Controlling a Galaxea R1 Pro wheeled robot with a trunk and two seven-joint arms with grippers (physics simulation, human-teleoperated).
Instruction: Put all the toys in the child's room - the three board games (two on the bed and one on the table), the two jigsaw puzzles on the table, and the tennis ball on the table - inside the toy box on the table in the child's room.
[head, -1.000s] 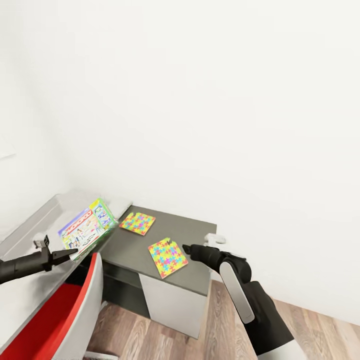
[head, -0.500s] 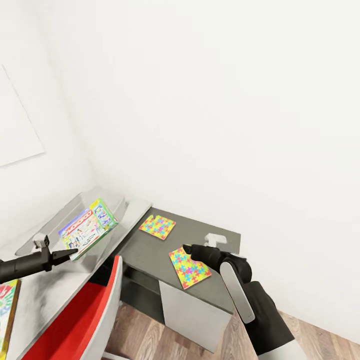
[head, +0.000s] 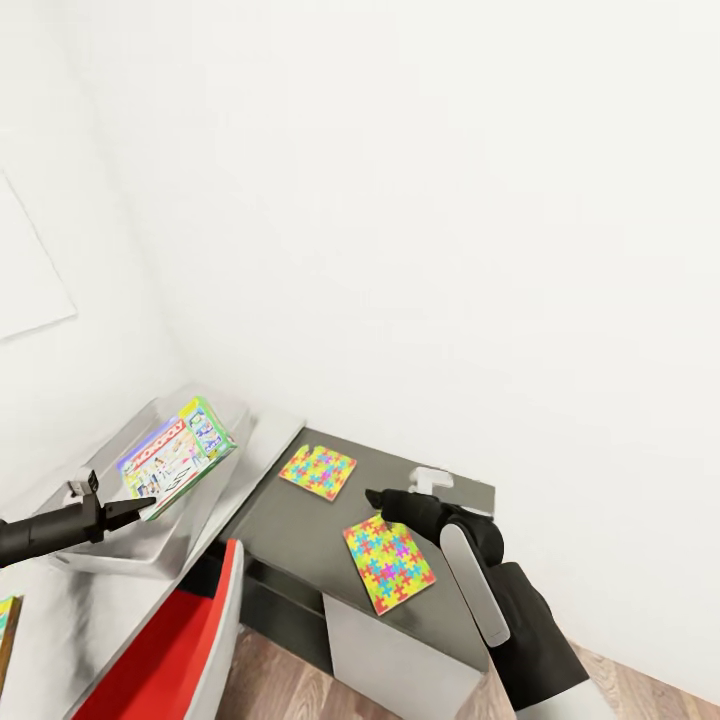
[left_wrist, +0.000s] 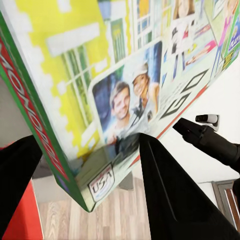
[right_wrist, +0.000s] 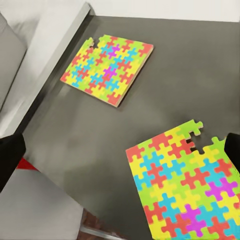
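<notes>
My left gripper (head: 148, 506) is shut on the lower edge of a colourful board game (head: 176, 456), holding it tilted in the air over a grey open toy box (head: 215, 480). In the left wrist view the board game (left_wrist: 115, 85) sits between the black fingers (left_wrist: 167, 192). Two bright jigsaw puzzles lie flat on the dark grey table (head: 285, 520): the far one (head: 318, 471) and the near one (head: 389, 563). My right gripper (head: 371, 497) hovers open just above the near puzzle (right_wrist: 185, 187), with the far puzzle (right_wrist: 107, 67) beyond it. The tennis ball is out of view.
A red and white chair (head: 165, 650) stands below the table's left end. The corner of another board game (head: 8, 625) lies on the light grey surface at the lower left. A small white part (head: 431, 480) sits on my right gripper.
The camera has swung, so the table and puzzles have shifted right in the picture. Both arms keep their pose.
</notes>
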